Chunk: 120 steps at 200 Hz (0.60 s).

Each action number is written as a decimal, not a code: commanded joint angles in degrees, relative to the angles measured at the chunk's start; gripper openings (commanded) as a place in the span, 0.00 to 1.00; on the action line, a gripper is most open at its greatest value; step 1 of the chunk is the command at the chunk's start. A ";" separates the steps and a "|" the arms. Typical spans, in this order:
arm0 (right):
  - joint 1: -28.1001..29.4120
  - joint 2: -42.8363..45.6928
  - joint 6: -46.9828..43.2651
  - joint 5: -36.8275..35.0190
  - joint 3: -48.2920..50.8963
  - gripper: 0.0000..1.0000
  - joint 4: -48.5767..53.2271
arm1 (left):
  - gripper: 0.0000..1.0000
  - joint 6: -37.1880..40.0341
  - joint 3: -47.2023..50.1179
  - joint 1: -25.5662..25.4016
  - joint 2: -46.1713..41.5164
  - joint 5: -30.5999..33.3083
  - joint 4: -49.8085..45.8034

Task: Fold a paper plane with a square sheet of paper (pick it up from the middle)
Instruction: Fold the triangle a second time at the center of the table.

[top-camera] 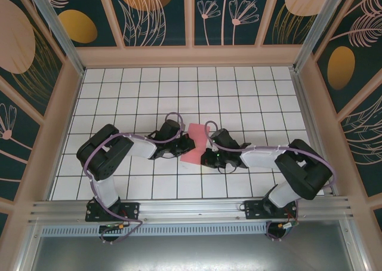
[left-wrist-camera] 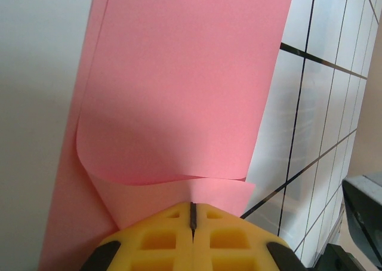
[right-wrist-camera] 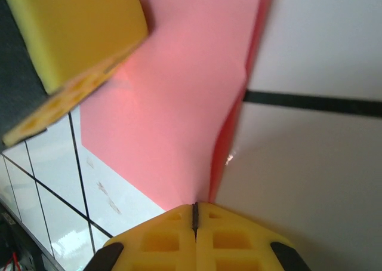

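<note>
the square sheet of paper (top-camera: 194,141) lay near the middle of the surface (top-camera: 149,86), a little toward its near edge, between the 2 claws. the left claw (top-camera: 182,147) met it from the left side and the right claw (top-camera: 206,156) from the right and slightly nearer, both arms stretched low over the white grid tiles.

in the left wrist view the left claw (left-wrist-camera: 192,206) had its yellow pads pressed together with no gap, and the pink-red paper (left-wrist-camera: 179,92) ran right into the seam at their tips, so it was pinched there. 1 layer curled up and over another, its loose edge bowing in a soft curve just above the pads, not pressed flat.

in the right wrist view the right claw (right-wrist-camera: 194,206) was likewise closed tight, the paper (right-wrist-camera: 179,104) rising from the tile to a point gripped between the tips. 1 yellow pad (right-wrist-camera: 77,38) of the left claw sat over the sheet's far part, at the upper left of that view. a black grid line crossed the tile just beside the paper's right edge.
</note>
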<state>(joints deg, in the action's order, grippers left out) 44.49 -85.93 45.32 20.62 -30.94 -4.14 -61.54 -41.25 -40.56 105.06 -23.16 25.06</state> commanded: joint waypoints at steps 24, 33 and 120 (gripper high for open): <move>0.58 3.35 -1.06 -1.26 -2.08 0.00 6.64 | 0.00 1.54 1.34 -0.27 1.42 1.80 -5.28; 0.58 3.81 -1.12 -1.77 -3.42 0.00 6.66 | 0.00 1.55 1.29 -0.31 1.33 1.80 -5.37; 0.75 -5.05 0.75 -0.04 -8.73 0.00 1.30 | 0.00 1.78 1.08 -0.23 1.35 1.54 -5.32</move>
<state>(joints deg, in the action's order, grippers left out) 44.80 -87.72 45.32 19.64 -39.97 -1.85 -61.30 -41.25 -40.56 105.06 -23.16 25.06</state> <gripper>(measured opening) 0.050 0.050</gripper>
